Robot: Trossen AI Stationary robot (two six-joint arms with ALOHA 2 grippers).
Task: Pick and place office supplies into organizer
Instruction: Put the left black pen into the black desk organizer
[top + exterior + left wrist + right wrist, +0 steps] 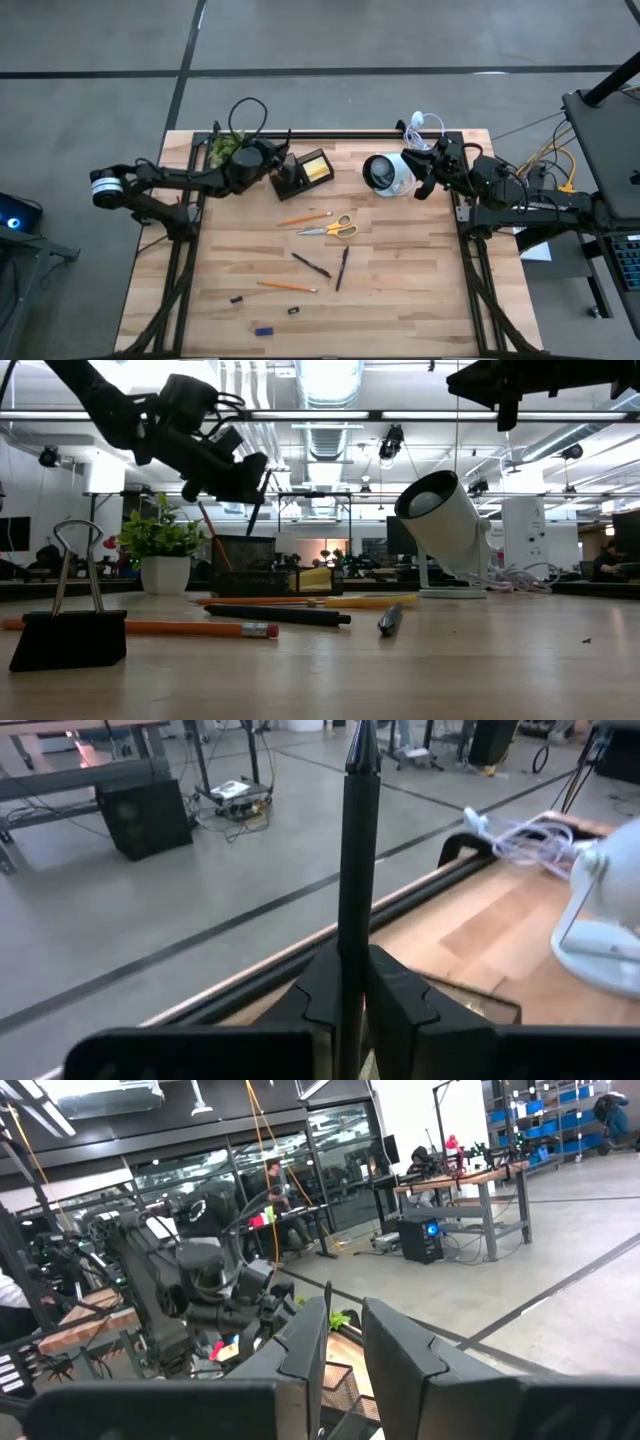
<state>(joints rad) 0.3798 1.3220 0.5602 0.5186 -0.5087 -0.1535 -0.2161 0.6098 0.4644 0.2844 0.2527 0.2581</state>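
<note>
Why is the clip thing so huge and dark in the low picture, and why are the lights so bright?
In the low view the black metal binder clip sits nearest the camera, so it looms large and dark against the bright room; the ceiling lamps glare white. In the left wrist view the dark pen in the left gripper looks soft.

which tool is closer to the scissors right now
Left. The left tool, shut on a dark pen, hovers over the organizer just behind the scissors. The right tool sits farther off, past the white lamp.
</note>
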